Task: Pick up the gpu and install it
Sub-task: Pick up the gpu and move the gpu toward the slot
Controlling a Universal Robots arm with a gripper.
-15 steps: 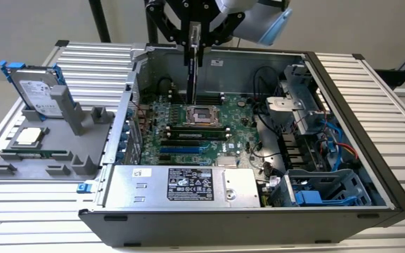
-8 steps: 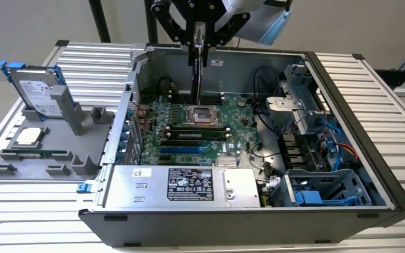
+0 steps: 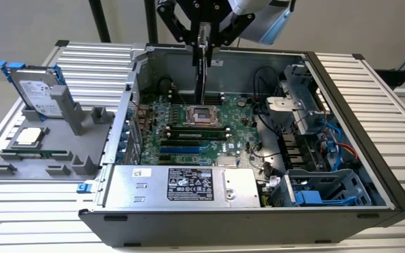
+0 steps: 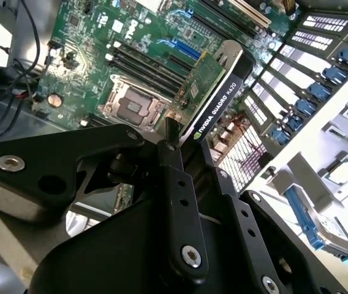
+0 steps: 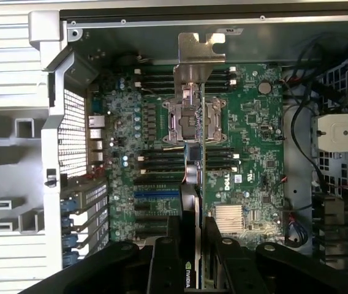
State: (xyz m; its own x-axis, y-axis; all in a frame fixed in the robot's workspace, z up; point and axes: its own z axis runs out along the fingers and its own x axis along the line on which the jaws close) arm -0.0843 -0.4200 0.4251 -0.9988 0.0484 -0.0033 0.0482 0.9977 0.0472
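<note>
My pincer (image 3: 204, 38) is clamped on the gpu (image 3: 201, 74), which hangs below it, long axis level, with the silver bracket at the end toward the exterior view's far case wall, above the open case (image 3: 259, 224). The card hovers over the processor socket (image 3: 204, 114). The blue slots (image 3: 181, 150) lie apart from it, toward the power supply (image 3: 181, 185). Black cables (image 3: 262, 89) crowd the exterior view's right. The hard drive (image 3: 37, 92) stands well apart on the table (image 3: 399, 126).

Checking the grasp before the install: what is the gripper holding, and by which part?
The gripper is shut on the thin green expansion card with black cooler, pinching its two faces near the middle of its long upper edge.
</note>
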